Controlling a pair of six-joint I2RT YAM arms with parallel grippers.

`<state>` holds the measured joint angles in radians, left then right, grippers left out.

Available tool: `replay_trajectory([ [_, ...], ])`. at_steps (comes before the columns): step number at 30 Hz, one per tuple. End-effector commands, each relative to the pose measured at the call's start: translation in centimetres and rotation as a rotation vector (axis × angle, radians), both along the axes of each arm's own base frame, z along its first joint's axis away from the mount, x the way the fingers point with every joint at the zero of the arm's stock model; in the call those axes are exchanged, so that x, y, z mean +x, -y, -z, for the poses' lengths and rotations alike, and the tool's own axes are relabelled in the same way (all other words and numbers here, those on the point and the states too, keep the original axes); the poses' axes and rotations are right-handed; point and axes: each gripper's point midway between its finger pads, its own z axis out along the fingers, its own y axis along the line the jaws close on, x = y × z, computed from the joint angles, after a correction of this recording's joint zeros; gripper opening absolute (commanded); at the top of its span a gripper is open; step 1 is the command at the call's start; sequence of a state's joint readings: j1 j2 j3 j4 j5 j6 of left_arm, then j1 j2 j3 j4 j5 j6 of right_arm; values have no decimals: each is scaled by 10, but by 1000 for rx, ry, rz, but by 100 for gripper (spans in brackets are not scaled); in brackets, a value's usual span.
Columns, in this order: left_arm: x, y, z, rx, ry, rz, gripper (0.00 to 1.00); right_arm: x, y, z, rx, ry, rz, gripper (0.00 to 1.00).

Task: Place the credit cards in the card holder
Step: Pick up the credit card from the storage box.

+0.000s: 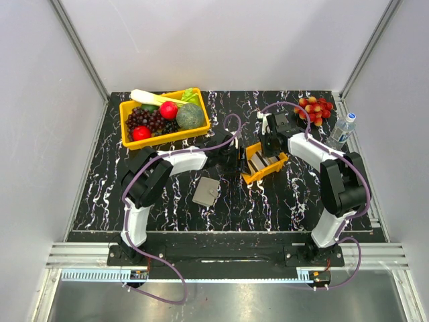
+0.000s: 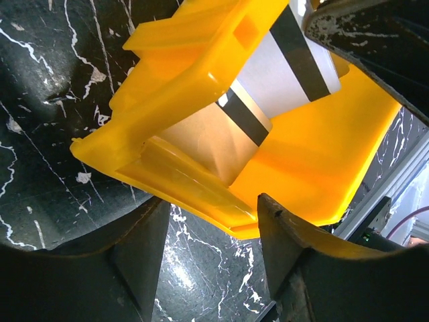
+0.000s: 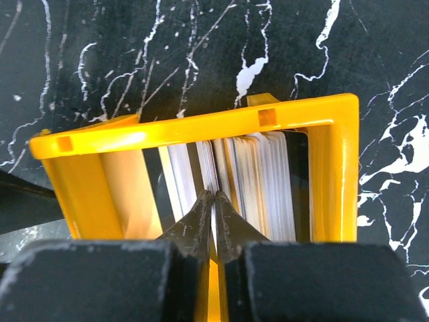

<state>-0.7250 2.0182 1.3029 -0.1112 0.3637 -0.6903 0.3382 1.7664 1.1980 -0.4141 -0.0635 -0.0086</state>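
Your right gripper (image 3: 213,196) is pinched nearly shut among the credit cards (image 3: 258,178), which stand on edge in the small orange tray (image 3: 201,124). You cannot tell whether it grips one. Your left gripper (image 2: 213,201) stands wide astride the tray's rim. The card holder (image 1: 206,191) lies flat near the tray's left. Dark stripes cross two cards, and any print is too blurred to read.

Bright, even overhead light; the credit cards (image 2: 285,74) gleam pale, and wrist-view foregrounds are softly blurred.

credit cards (image 3: 255,181) in tray (image 3: 201,124) | card holder (image 1: 206,191) left of tray
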Motion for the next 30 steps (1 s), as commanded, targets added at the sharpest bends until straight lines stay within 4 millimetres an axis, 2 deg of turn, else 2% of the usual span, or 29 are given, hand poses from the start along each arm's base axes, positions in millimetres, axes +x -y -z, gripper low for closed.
replay_trajectory([
  [1, 14, 14, -21, -69, 46, 8, 57, -9, -22, -27, 112, 22, -74, 9],
  [6, 13, 15, -21, -71, 45, 11, 56, -16, -29, -28, 145, -5, -108, 12],
  [12, 15, 14, -22, -72, 47, 6, 55, -16, -26, -16, 124, -37, -97, 16],
  [30, 15, 15, -22, -75, 44, 6, 54, -23, -31, -2, 133, -94, -117, 27],
])
